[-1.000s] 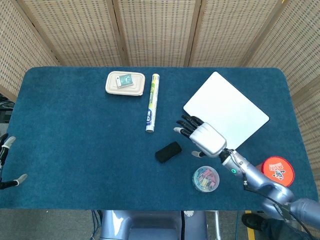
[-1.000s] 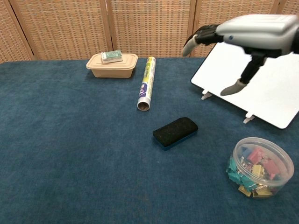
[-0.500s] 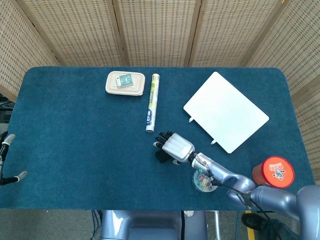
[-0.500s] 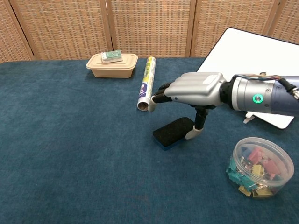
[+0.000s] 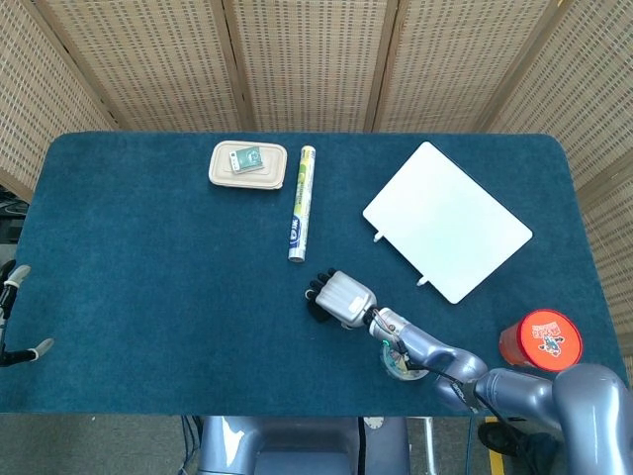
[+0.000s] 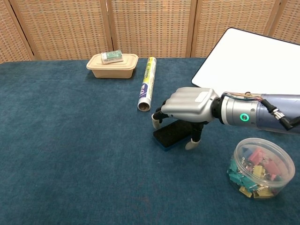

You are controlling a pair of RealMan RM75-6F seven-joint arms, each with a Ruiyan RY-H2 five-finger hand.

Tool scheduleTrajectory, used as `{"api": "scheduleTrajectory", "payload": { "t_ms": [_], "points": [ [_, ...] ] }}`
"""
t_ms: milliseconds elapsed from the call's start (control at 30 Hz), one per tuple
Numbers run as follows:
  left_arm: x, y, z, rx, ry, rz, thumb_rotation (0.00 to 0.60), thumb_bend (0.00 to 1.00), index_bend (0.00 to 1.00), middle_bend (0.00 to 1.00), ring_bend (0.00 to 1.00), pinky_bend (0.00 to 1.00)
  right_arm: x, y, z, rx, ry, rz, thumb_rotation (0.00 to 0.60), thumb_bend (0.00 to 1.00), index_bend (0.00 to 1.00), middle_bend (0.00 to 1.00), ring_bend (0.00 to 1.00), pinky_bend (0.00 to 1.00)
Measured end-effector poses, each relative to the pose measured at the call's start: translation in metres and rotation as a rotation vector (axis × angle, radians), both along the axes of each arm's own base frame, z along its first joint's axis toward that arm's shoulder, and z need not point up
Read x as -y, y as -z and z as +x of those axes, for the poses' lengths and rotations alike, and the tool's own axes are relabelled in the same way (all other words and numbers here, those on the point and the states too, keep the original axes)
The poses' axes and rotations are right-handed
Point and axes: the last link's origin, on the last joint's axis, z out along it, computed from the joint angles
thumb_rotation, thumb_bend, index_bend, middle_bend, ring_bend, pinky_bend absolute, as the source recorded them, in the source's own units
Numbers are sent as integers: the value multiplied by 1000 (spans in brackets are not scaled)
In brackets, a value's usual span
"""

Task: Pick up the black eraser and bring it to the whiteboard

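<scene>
The black eraser [image 6: 168, 136] lies flat on the blue table, with my right hand [image 6: 187, 107] lowered right over it. The fingers [image 6: 156, 121] curve down past its far left edge and the thumb [image 6: 192, 142] stands by its near right end; I cannot see a firm grip. In the head view the right hand [image 5: 343, 295] hides most of the eraser [image 5: 317, 308]. The whiteboard [image 5: 447, 221] lies tilted at the back right, also in the chest view as the whiteboard [image 6: 253, 51]. My left hand [image 5: 12, 317] shows at the table's left edge, fingers apart and holding nothing.
A clear tub of coloured clips [image 6: 260, 168] stands just in front of the forearm. A paper roll [image 6: 146, 83] lies behind the eraser, with a tan lunchbox [image 6: 112, 64] to its left. A red-lidded can [image 5: 539, 339] sits at the front right.
My right hand swung from the whiteboard down and left to the eraser, then sank lower over it, its fingers curling around the eraser's ends. The left hand stayed put.
</scene>
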Motion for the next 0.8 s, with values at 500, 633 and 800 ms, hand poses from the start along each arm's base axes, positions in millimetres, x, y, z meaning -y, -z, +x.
{"api": "scheduleTrajectory", "payload": {
  "t_ms": [500, 633, 800],
  "points": [
    [0, 0, 0, 1, -2, -5, 600, 0, 0, 0, 0, 0, 3, 5, 3, 72, -21, -42, 600, 182, 497, 531, 496, 520],
    [0, 0, -1, 0, -4, -6, 600, 0, 0, 0, 0, 0, 5, -6, 10, 115, -65, -75, 600, 182, 504, 538, 500, 520],
    [0, 2, 0, -2, -1, -13, 600, 0, 0, 0, 0, 0, 13, -41, 19, 150, -187, -180, 600, 203, 507, 541, 503, 520]
  ]
}}
